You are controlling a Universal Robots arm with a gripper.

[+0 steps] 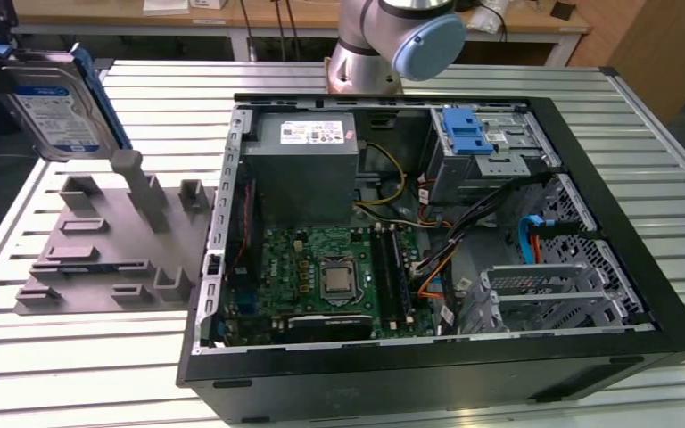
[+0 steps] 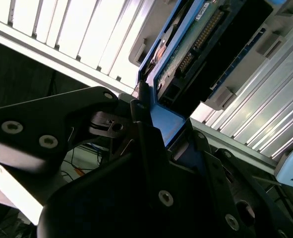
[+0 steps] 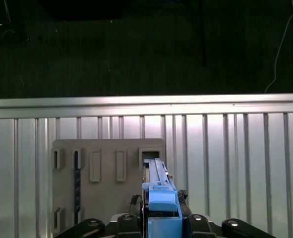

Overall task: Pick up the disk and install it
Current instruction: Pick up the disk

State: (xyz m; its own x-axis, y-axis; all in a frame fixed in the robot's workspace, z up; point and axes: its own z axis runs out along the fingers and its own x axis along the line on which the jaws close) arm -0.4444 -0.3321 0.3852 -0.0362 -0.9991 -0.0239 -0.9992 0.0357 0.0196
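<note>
The gripper [image 2: 167, 127] is pinching the disk [image 1: 60, 105]. In the second wrist view the dark fingers [image 2: 142, 130] are pressed against the blue plastic frame on the drive's edge. The disk stands on edge in the air above the grey slotted stand [image 1: 103, 254], label facing the exterior view, with its lower corner near the top of the stand's tall post [image 1: 140, 187]. I cannot tell whether they touch. In the first wrist view the drive is seen edge-on, lined up over one of the stand's rectangular slots [image 3: 151, 154].

Just beside the stand, on the exterior view's right, the open computer case [image 1: 628, 294] lies flat on the slatted metal table [image 1: 69, 366]. On the far side of the case from the stand sits the drive bay [image 1: 485, 143] with its blue tab. The arm's base [image 1: 396, 40] rises beyond the case.
</note>
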